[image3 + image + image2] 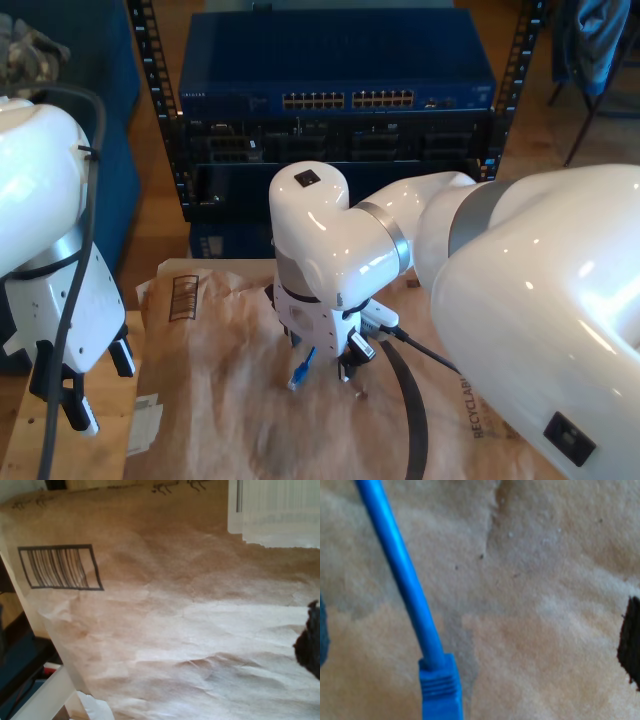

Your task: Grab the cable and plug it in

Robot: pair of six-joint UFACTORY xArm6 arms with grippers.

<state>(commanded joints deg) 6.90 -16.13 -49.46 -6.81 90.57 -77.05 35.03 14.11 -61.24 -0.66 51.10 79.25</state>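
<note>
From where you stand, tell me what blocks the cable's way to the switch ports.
Nothing visible. The blue cable hangs at my second gripper over brown paper; the switch sits beyond it in the rack, ports facing the arm.

Brown paper sheet (250,420) on the desk: printed text along its edge at the exterior view's lower right (478,405), looks like "RECYCLABLE", blurry, not certain. Barcode-style block of vertical bars in a black frame (60,567) on the same paper, no digits legible; it's also seen in the exterior view (184,297). Dark marks along the paper's edge in the first wrist view (165,487), unreadable. Blue rack switch (335,65) has a small pale label near its ports (192,94), too small to read.
</note>
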